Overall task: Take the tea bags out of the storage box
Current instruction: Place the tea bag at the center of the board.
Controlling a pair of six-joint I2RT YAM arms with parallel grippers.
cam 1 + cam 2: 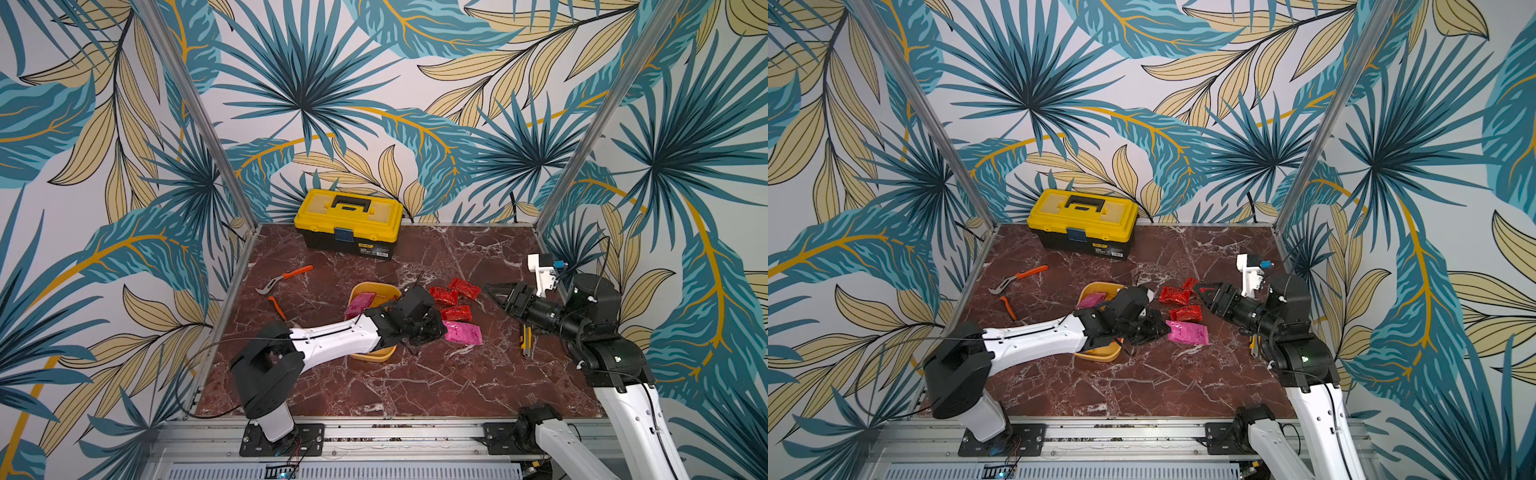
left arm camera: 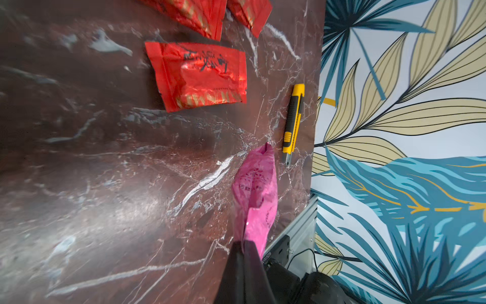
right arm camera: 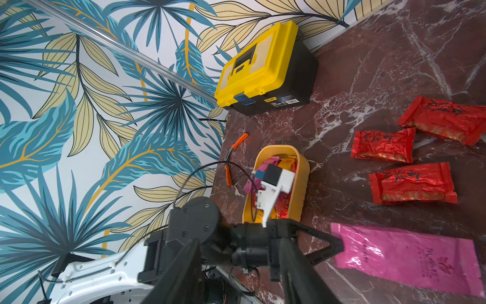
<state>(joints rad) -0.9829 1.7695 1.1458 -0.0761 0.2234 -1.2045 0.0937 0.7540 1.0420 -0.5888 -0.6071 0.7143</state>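
Note:
The storage box (image 1: 370, 356) is a yellow tub at mid-table, partly under my left arm. It holds a pink tea bag (image 1: 360, 303) and orange and red ones (image 3: 285, 168). Three red tea bags (image 1: 444, 295) (image 1: 1185, 312) (image 3: 414, 184) lie on the marble to its right. My left gripper (image 1: 434, 330) (image 2: 244, 252) is shut on the near edge of a large pink tea bag (image 1: 463, 334) (image 2: 256, 189) (image 3: 407, 258), which hangs above the table just right of the box. My right gripper (image 1: 490, 289) (image 3: 238, 241) hovers open and holds nothing, right of the red bags.
A yellow-lidded black toolbox (image 1: 349, 220) stands at the back wall. Orange-handled pliers (image 1: 286, 278) lie left of the box. A yellow utility knife (image 1: 525, 338) (image 2: 294, 121) lies under the right arm near the right wall. Patterned walls close three sides.

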